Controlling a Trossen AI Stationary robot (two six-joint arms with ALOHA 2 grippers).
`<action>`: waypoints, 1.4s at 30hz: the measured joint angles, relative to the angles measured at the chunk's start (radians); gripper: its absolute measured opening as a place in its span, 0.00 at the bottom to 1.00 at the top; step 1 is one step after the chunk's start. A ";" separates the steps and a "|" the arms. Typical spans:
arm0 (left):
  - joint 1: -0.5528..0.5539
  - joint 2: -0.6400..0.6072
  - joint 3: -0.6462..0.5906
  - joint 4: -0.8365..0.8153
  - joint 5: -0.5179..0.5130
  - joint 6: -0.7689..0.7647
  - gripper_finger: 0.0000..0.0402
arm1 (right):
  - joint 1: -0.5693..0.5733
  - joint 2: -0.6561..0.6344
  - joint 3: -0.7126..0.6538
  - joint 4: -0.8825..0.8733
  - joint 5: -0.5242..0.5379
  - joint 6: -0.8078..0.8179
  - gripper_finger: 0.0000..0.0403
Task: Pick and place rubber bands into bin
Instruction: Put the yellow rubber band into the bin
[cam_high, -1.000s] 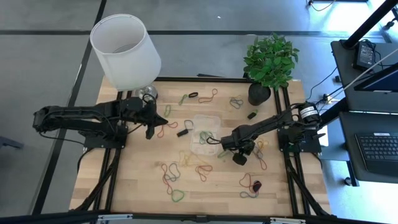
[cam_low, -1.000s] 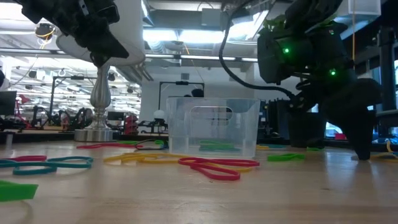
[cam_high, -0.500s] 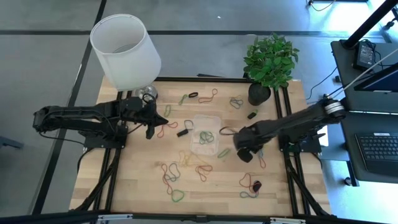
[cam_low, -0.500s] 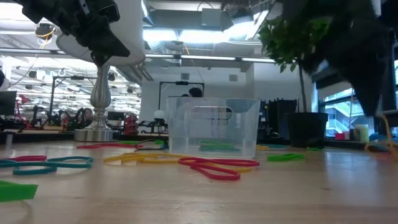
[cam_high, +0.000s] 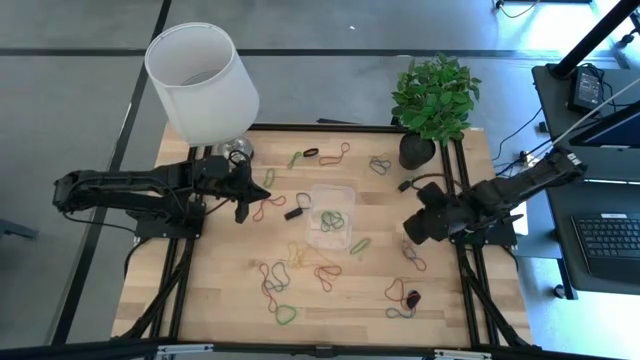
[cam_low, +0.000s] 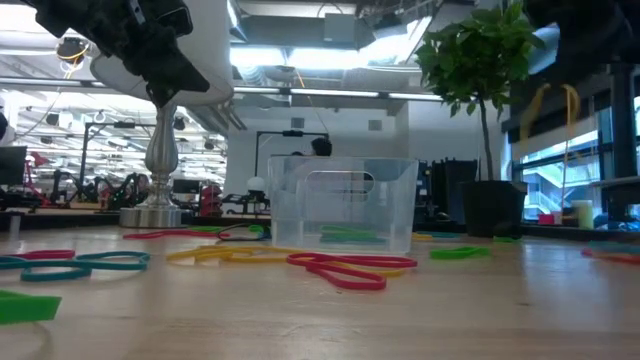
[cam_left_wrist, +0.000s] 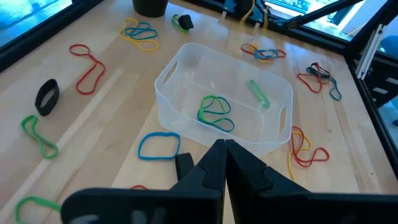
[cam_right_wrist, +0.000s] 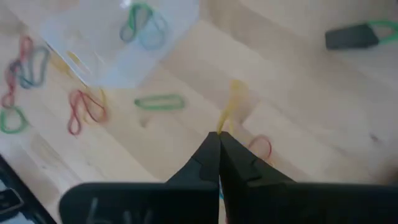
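Right end effector (cam_right_wrist: 219, 138) pinches a yellow rubber band (cam_right_wrist: 231, 102) up off the table (cam_high: 350, 300), ready to carry to the bin (cam_high: 331, 215); left end effector (cam_left_wrist: 224, 148) waits, closed.

L arm comes in from the table's left edge, forearm roughly level across the boards, wrist bent twd table centre. L gripper (cam_high: 243, 203) sits above the left-centre of the table, raised off the surface, fingers (cam_left_wrist: 219, 163) pressed together to a narrow point, nothing betw them. R arm reaches in from the right edge, elbow out past the table's side, forearm angled inward. R gripper (cam_high: 420, 224) hangs over the right part of the table, lifted clear of the wood, fingers (cam_right_wrist: 214, 155) closed tip to tip, pinching a thin yellow rubber band (cam_right_wrist: 231, 106) that dangles fwd of the tips.
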 joint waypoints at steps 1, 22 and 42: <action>0.000 0.000 0.000 0.000 0.000 0.000 0.01 | 0.004 -0.008 0.003 0.000 0.016 0.000 0.00; 0.000 0.000 0.000 -0.002 -0.005 0.125 0.01 | -0.068 0.223 0.332 0.088 0.170 -0.309 0.00; 0.000 0.000 0.000 -0.002 -0.006 0.176 0.01 | -0.392 0.857 0.820 0.114 -0.099 -0.784 0.00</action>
